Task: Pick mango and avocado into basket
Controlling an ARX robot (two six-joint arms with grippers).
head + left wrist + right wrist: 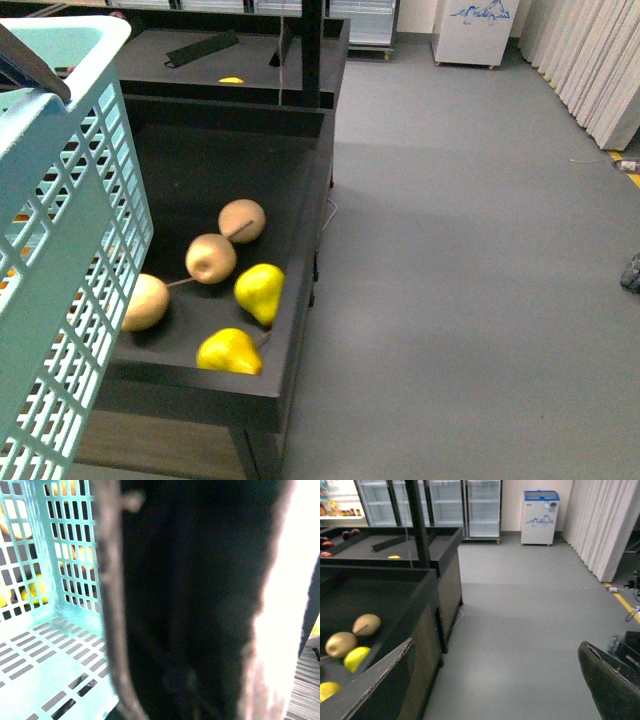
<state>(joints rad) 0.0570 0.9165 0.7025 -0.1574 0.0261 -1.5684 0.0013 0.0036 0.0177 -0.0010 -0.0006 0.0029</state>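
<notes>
The teal slotted basket fills the left of the front view, held up beside the black display tray. In the left wrist view a dark brown handle blocks most of the picture. My left gripper is shut on the basket and its fingers are hidden. The visible part of the basket floor is bare. My right gripper is open and empty over the grey floor, next to the tray's side. A small yellow fruit lies on the far tray, too small to identify. No avocado is in view.
Three tan stemmed pears and two yellow pears lie on the near tray; they also show in the right wrist view. A black post stands between the trays. Grey floor spreads right; a white freezer stands at the back.
</notes>
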